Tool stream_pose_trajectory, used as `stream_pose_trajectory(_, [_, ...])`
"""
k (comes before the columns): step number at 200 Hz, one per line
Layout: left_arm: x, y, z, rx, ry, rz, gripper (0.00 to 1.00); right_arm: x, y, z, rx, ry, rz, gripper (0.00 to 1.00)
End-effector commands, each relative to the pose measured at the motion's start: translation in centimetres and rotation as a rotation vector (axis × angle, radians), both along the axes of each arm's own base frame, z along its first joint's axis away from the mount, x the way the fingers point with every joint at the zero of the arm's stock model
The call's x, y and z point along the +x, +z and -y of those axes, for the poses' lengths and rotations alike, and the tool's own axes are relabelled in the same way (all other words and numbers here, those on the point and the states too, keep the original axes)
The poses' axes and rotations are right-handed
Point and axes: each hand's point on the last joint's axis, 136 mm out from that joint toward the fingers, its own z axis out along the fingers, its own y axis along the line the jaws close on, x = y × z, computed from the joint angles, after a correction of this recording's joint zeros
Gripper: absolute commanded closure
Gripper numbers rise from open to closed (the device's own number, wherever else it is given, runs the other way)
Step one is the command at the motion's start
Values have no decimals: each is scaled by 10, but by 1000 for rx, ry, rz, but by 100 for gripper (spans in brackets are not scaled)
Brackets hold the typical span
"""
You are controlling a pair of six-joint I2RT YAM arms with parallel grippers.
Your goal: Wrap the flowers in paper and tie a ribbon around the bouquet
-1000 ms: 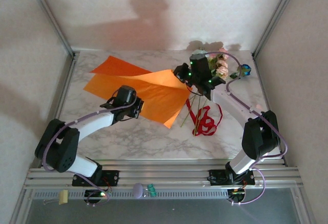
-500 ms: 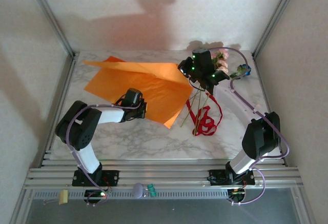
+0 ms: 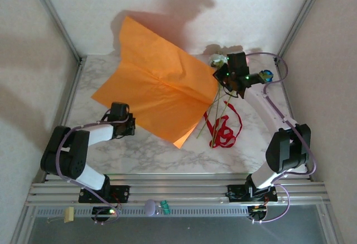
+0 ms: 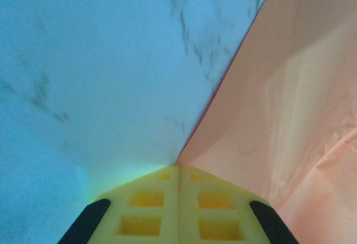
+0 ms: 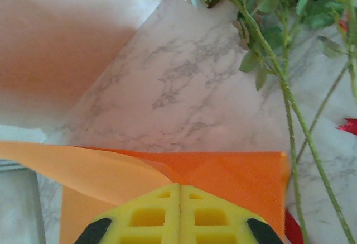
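The orange paper [image 3: 156, 90] hangs spread in the air between my two grippers, its top corner reaching up against the back wall. My left gripper [image 3: 126, 122] is shut on the paper's lower left edge; in the left wrist view the pale underside [image 4: 279, 115] runs off from the closed fingertips [image 4: 178, 168]. My right gripper [image 3: 219, 77] is shut on the paper's right corner [image 5: 234, 171]. The flowers [image 3: 218, 61] lie behind the right gripper, with green stems [image 5: 279, 82] running toward the front. The red ribbon [image 3: 223, 129] lies looped on the table beside the stems.
The marble table [image 3: 145, 149] is fenced by metal posts and pale walls at the back and sides. A dark blue bloom [image 3: 268, 75] lies near the right wall. The right arm's cable [image 3: 268, 87] loops above the flowers.
The paper has gone from hanging folded over to hanging spread open. My right gripper moved right and back with its corner. My left gripper drew back toward the near left.
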Motion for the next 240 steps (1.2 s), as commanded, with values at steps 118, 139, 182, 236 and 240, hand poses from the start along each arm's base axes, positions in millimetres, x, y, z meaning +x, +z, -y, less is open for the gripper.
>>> stream_pose_trajectory(118, [39, 78, 156, -171, -339, 150, 92, 11, -15, 15, -39, 5, -108, 100])
stream_pose_trajectory(139, [46, 59, 187, -187, -375, 119, 92, 19, -11, 16, -75, 25, -83, 100])
stream_pose_trajectory(182, [15, 7, 168, -108, -383, -19, 94, 33, -9, 17, -175, 84, -62, 100])
stream_pose_trajectory(236, [-53, -20, 127, -77, -354, -118, 95, 39, -18, 19, -238, 123, -65, 100])
stream_pose_trajectory(240, [-57, -21, 121, -70, -345, -125, 95, 39, -18, 20, -244, 123, -65, 100])
